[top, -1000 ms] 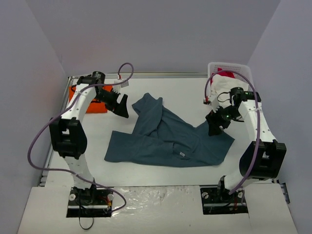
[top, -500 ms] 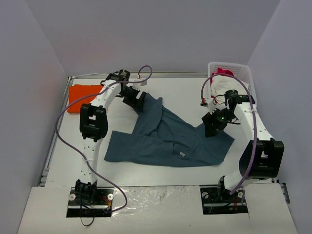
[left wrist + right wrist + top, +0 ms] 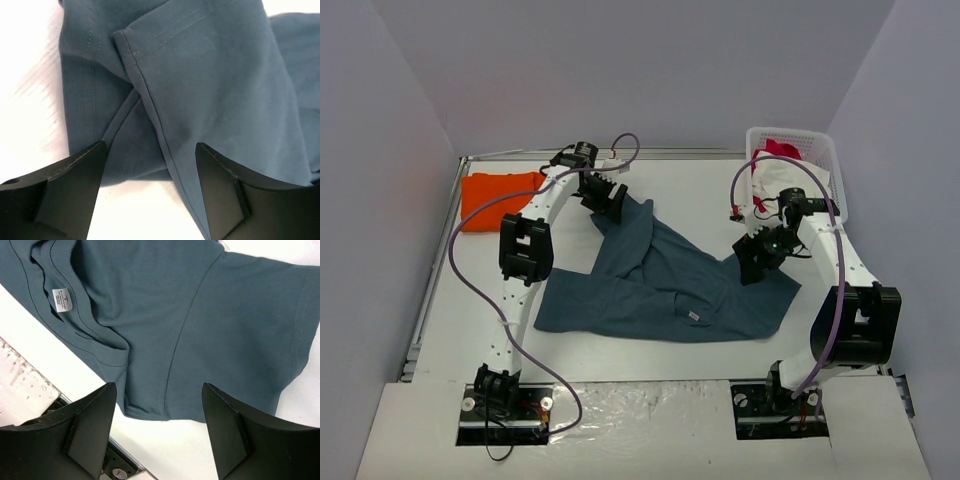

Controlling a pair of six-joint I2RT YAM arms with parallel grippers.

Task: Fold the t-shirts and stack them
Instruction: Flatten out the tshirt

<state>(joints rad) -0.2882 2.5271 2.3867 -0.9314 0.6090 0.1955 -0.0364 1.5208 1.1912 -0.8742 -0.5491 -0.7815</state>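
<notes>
Lying crumpled mid-frame on white table (image 3: 620, 360): slate-blue t-shirt (image 3: 670, 285), spread unevenly, neck label (image 3: 695, 317) showing near lower edge. Orange t-shirt (image 3: 500, 198) folded flat at upper left of frame, well apart from blue one. Left gripper (image 3: 610, 203) over blue shirt's upper tip, jaws parted wide, hemmed fold beneath gap, nothing gripped. Right gripper (image 3: 752, 262) over shirt's right edge, jaws likewise wide apart, empty. Basket (image 3: 800, 133) at upper right, holding white cloth (image 3: 780, 172) and red-pink cloth (image 3: 772, 150).
</notes>
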